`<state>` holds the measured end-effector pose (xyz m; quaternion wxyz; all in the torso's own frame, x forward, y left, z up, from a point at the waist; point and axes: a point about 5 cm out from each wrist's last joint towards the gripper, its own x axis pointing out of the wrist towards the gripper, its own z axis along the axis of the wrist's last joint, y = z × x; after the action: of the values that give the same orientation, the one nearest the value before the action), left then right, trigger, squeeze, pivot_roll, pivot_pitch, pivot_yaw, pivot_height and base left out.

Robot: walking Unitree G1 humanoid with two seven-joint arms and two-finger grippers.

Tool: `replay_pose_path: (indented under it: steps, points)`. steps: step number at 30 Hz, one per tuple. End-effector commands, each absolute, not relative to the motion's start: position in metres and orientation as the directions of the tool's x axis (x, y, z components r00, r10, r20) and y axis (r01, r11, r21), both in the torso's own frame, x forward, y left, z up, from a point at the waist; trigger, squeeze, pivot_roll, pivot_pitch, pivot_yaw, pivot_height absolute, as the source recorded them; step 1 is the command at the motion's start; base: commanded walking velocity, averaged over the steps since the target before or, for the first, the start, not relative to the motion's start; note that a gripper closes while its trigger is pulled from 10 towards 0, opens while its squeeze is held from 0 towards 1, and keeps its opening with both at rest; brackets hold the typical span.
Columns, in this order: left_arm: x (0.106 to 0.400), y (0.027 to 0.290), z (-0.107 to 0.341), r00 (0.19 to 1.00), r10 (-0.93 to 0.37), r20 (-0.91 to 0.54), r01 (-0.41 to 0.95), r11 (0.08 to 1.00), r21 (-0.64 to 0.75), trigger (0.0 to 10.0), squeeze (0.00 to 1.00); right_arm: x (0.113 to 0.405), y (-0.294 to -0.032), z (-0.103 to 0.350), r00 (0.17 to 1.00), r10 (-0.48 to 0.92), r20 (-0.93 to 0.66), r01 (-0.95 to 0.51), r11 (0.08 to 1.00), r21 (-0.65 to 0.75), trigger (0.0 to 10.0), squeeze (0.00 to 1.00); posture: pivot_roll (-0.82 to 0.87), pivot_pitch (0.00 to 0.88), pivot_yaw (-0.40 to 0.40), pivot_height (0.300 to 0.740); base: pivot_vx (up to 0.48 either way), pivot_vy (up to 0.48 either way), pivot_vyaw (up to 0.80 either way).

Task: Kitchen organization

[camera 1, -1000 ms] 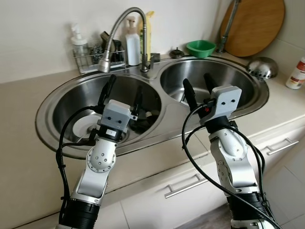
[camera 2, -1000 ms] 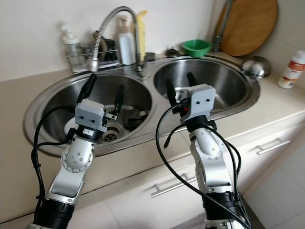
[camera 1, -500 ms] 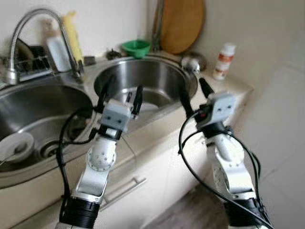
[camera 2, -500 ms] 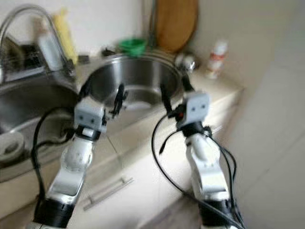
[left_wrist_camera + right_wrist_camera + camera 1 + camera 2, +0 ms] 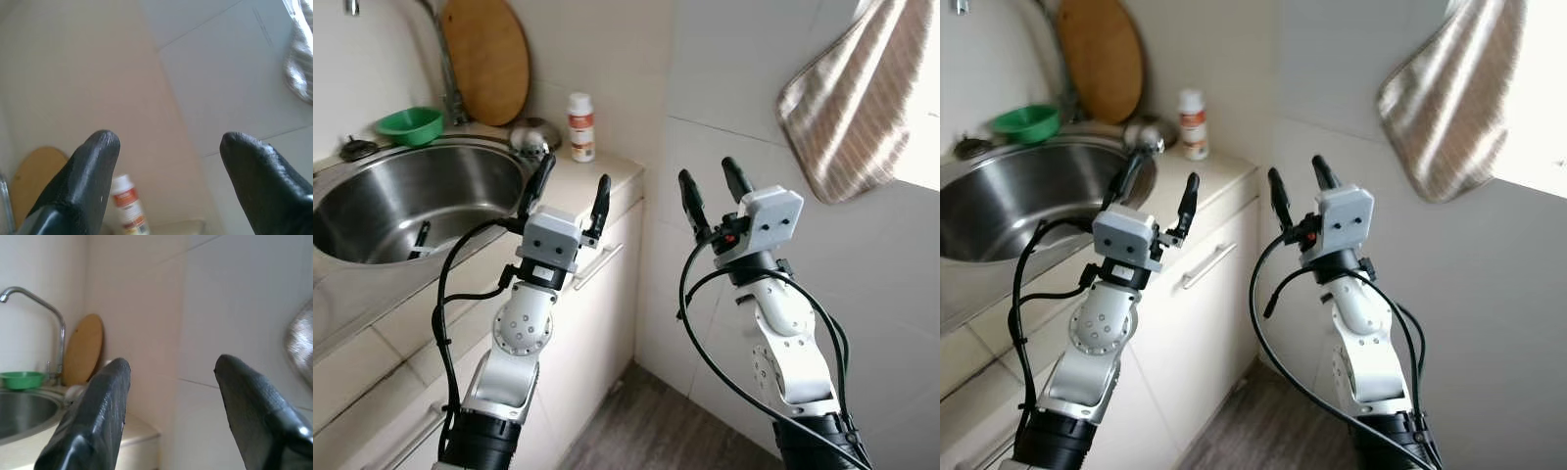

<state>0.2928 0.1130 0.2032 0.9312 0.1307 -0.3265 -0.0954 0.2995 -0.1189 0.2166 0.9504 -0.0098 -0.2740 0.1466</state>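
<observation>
My left gripper (image 5: 570, 188) is raised and open over the counter's end, nothing between its fingers. Just as open and bare, my right gripper (image 5: 709, 187) is held up in front of the tiled wall. To the left lies a steel sink basin (image 5: 411, 201) with a small dark object (image 5: 419, 238) inside. A green bowl (image 5: 409, 124), a round wooden board (image 5: 487, 57), a steel ladle bowl (image 5: 533, 135) and a white bottle with an orange label (image 5: 579, 126) stand at the back of the counter. The bottle (image 5: 128, 205) also appears past my left fingers.
A striped towel (image 5: 855, 93) hangs on the wall at upper right. The counter ends at a tiled wall (image 5: 705, 108); below are white cabinet doors with a bar handle (image 5: 598, 263). Grey wood floor (image 5: 646, 426) lies between the cabinet and the wall.
The camera has swung far to the right: the double sink and faucet have slid out on the left, and the wall and towel have come in. Both grippers stay raised and open.
</observation>
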Motion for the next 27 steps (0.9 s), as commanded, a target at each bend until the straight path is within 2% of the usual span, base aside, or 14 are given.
replay_pose_path:
  steps: [1, 3, 19, 22, 27]
  points:
    - [0.292, 0.115, 0.203, 0.769, -0.271, 0.579, 0.092, 0.943, 0.319, 10.0, 0.00, 0.298, -0.118, 0.220, 0.798, 0.283, 0.532, -0.268, 0.957, -0.107, 10.0, 0.00, 0.05, 0.000, 0.031, 0.740, 0.000, 0.480, -0.80]
    - [0.292, 0.115, 0.203, 0.766, -0.274, 0.582, 0.092, 0.942, 0.323, 10.0, 0.00, 0.297, -0.118, 0.220, 0.798, 0.282, 0.532, -0.267, 0.958, -0.107, 10.0, 0.00, 0.04, 0.000, 0.032, 0.740, 0.000, 0.476, -0.80]
    - [0.291, 0.113, 0.200, 0.760, -0.291, 0.581, 0.105, 0.937, 0.333, 10.0, 0.00, 0.296, -0.123, 0.212, 0.817, 0.265, 0.513, -0.242, 0.964, -0.112, 10.0, 0.00, 0.04, 0.000, 0.036, 0.740, 0.000, 0.000, -0.80]
    - [0.293, 0.111, 0.195, 0.773, -0.309, 0.554, 0.120, 0.929, 0.351, 10.0, 0.00, 0.298, -0.129, 0.207, 0.840, 0.226, 0.493, -0.198, 0.974, -0.110, 10.0, 0.00, 0.04, 0.000, 0.038, 0.740, 0.000, 0.000, -0.80]
    - [0.293, 0.109, 0.189, 0.784, -0.329, 0.527, 0.144, 0.921, 0.362, 10.0, 0.00, 0.301, -0.137, 0.200, 0.873, 0.172, 0.456, -0.139, 0.985, -0.105, 10.0, 0.00, 0.04, 0.000, 0.040, 0.740, 0.000, -0.437, -0.80]
